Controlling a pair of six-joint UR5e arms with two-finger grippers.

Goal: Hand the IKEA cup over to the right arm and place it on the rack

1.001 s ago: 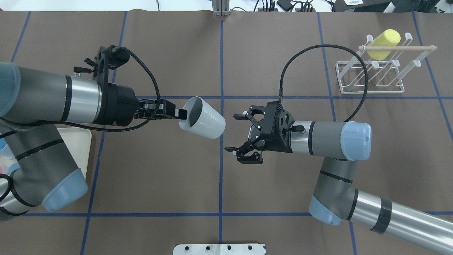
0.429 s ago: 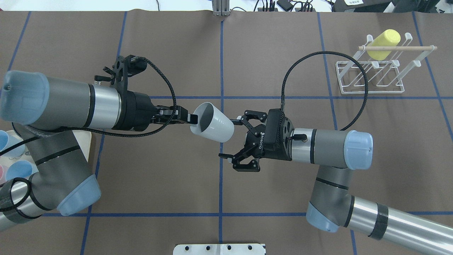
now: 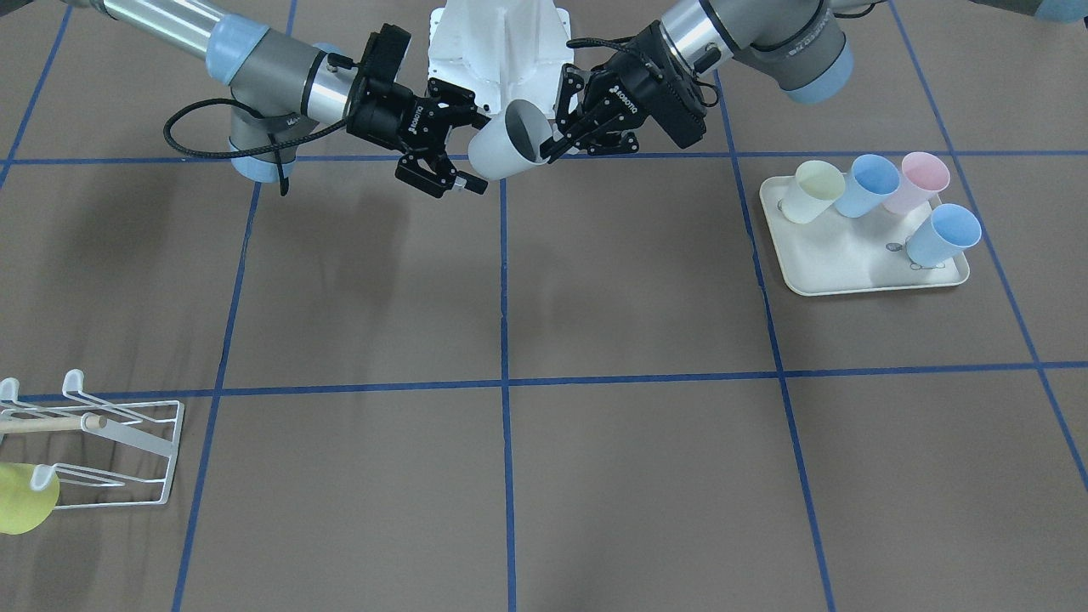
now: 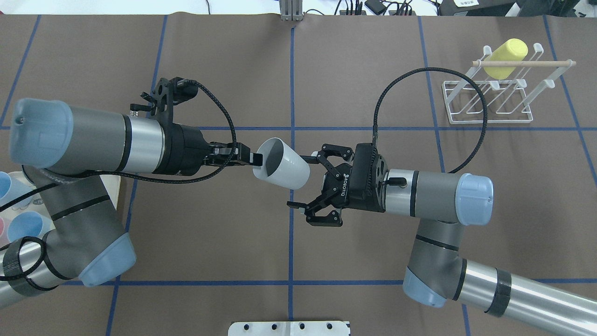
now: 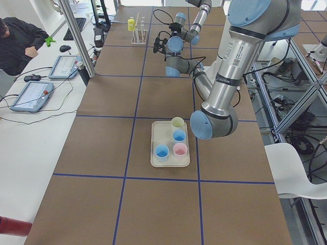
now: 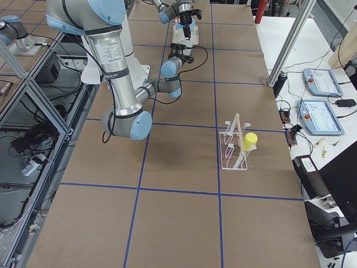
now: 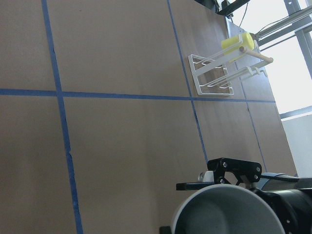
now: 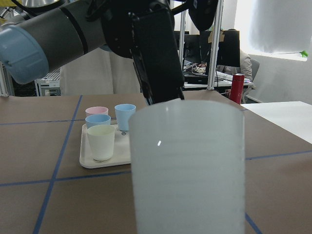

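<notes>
Above the brown table (image 4: 210, 224) with its blue tape grid, the left gripper (image 4: 255, 159) pinches the rim of the white cup (image 4: 282, 165), held in mid-air. The right gripper (image 4: 303, 179) gapes wide at its base. The rack (image 4: 489, 93) stands well off on the robot's right. An operator (image 5: 18, 43) sits by tablets (image 5: 33, 94).

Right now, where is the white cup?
In the overhead view the white cup hangs above the middle of the table, gripped at its rim by the left gripper, its base toward the open right gripper.
</notes>
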